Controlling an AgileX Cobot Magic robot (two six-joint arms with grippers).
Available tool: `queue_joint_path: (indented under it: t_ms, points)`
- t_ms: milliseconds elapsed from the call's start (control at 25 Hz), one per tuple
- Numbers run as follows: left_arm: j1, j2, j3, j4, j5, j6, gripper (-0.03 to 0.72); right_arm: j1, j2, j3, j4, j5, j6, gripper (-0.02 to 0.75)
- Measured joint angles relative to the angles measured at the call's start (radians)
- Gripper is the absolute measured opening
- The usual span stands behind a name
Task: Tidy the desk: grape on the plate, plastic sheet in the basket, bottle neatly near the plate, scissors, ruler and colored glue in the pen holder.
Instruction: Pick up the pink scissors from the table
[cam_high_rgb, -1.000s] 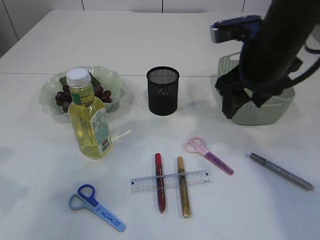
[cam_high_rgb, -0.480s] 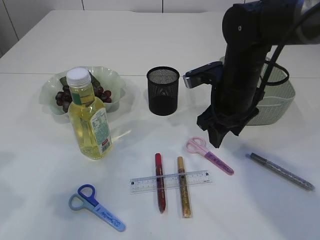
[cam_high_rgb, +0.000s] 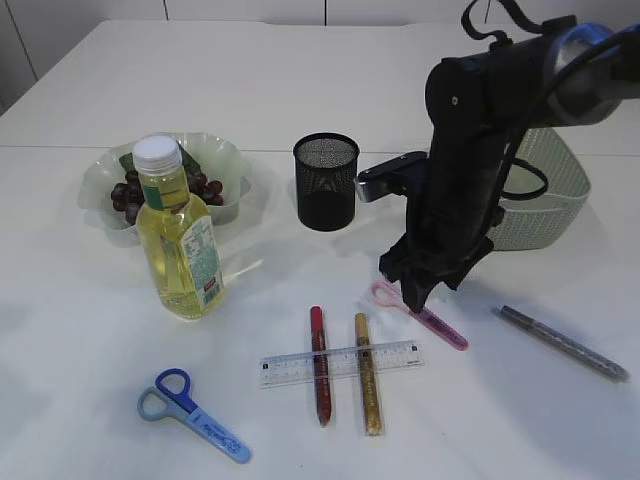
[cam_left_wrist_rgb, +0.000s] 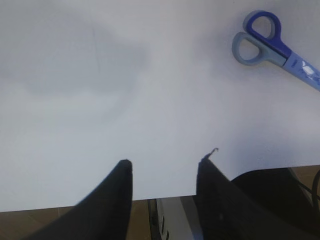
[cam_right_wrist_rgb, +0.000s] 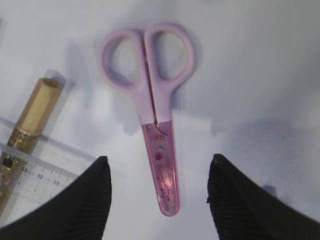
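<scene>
On the left of the surface (cam_high_rgb: 60, 330) we see grapes (cam_high_rgb: 125, 190) in the plate (cam_high_rgb: 225, 160) and the bottle (cam_high_rgb: 178, 235) upright just before it. Our left gripper (cam_left_wrist_rgb: 162, 172) hangs with fingers apart, empty, near the blue scissors (cam_left_wrist_rgb: 272, 45). Mid-surface the ruler (cam_high_rgb: 340, 362) lies across the red glue (cam_high_rgb: 319, 365) and gold glue (cam_high_rgb: 367, 373), before the pen holder (cam_high_rgb: 325, 181). Our right gripper (cam_right_wrist_rgb: 157, 192) straddles the pink scissors (cam_right_wrist_rgb: 155, 115), fingers wide and not touching. The basket (cam_high_rgb: 555, 200) stands behind the arm.

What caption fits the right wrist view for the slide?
Open right pincer poised above the pink scissors, straddling the sheathed blade; gold glue pen and ruler at left.
</scene>
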Motion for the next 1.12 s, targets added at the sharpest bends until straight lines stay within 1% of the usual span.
queue_joint_path:
  t_ms: [400,1120]
  points:
    - [0.000,0.000,0.000,0.000,0.005,0.002,0.309,0.024,0.034,-0.008,0.014,-0.080,-0.011,0.480]
    - [0.000,0.000,0.000,-0.001,0.007,0.002,0.309,0.025,0.076,-0.008,-0.006,-0.096,-0.011,0.477]
